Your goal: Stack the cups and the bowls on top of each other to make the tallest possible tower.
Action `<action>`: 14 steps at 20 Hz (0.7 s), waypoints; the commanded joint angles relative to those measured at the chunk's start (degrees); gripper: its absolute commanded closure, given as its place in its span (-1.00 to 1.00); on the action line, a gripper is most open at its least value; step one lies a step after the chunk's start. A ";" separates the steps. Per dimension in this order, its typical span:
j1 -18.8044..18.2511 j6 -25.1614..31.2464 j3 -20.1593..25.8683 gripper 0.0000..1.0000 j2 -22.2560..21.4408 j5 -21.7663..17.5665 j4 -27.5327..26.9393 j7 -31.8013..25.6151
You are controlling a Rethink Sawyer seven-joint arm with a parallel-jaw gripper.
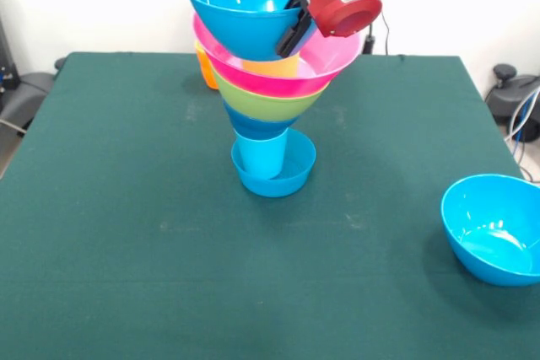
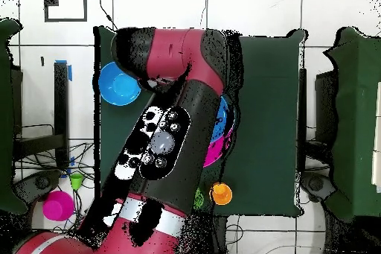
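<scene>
The tower (image 1: 270,115) stands near the middle of the green table (image 1: 126,233), a little toward its far edge. At the bottom sits a small blue bowl (image 1: 291,176), with a light blue cup (image 1: 260,156) upright inside it. Above that the stack widens: a blue bowl (image 1: 257,128), then the lime green bowl (image 1: 266,104), then the big pink bowl (image 1: 295,80) with something yellow-orange (image 1: 272,67) nested in it. Right at the top, a large bright blue bowl (image 1: 240,2) is tilted, its mouth leaning toward the table's left edge, and the gripper (image 1: 293,33) pinches its rim on the right side, the dark fingers clamped on the bowl wall. An orange cup (image 1: 205,69) peeks out just behind the tower on its left. Another large blue bowl (image 1: 494,229) sits alone, upright, hard against the table's right edge, well apart from the stack. From overhead the red and black arm (image 2: 178,124) covers most of the tower; only slivers of blue and pink show beside it
</scene>
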 commanded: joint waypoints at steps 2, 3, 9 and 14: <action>0.62 9.97 2.11 1.00 2.90 -1.18 -2.68 5.10; 0.63 10.44 1.98 1.00 3.05 -1.31 -3.10 5.02; 0.81 11.27 1.72 1.00 3.14 -1.56 -3.46 5.05; 1.05 10.53 1.73 1.00 2.88 -1.30 -2.52 5.34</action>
